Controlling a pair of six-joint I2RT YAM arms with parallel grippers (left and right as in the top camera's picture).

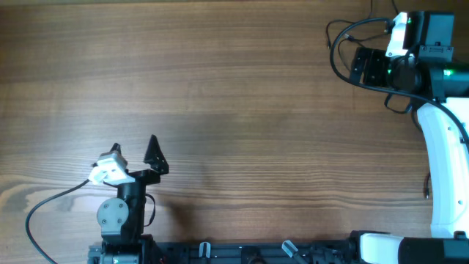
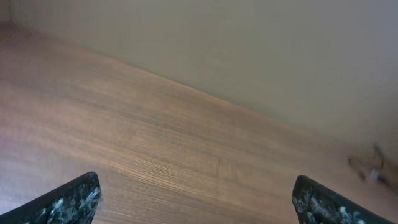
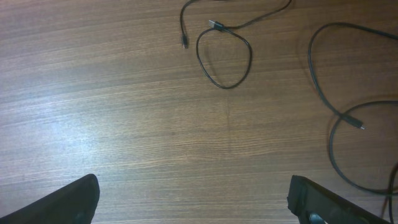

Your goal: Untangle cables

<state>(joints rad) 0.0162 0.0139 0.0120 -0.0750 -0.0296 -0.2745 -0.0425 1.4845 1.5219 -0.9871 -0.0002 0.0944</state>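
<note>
Overall: table [image 1: 242, 95] is brown wood-grain laminate, matte, with the grain running along its long side. A plain beige wall [image 2: 261, 50] meets its far edge in the left wrist view.

Landmark for positions: right gripper [image 3: 193, 184].

- Right gripper: dark fingers spread wide, nothing between them, bare wood below.
- Left gripper [image 1: 134, 144]: fingers likewise spread wide and holding nothing. It is well apart from the right gripper, at the opposite corner of the table.
- Cables [image 3: 249, 56]: thin, black, round in section and limp. They lie flat on the wood ahead of the right gripper and do not touch it.
- Loop strand [image 3: 224, 86]: straight ahead of the right gripper, it forms one closed oval. The oval's long axis points roughly away from the gripper. A small silver-tipped plug [image 3: 214, 25] sits at the far end of the oval, where the strand crosses itself. A second plug end [image 3: 185, 43] lies just beside it and points back toward the gripper.
- Side strand [image 3: 320, 87]: ahead of the right gripper and off to the view's right, it lies in broad open curves. Its plug [image 3: 359, 126] is angled outward. I cannot tell whether it is joined to the loop strand.
- Thicker black cords [image 1: 338, 48] curl beside the right gripper's wrist.
</note>
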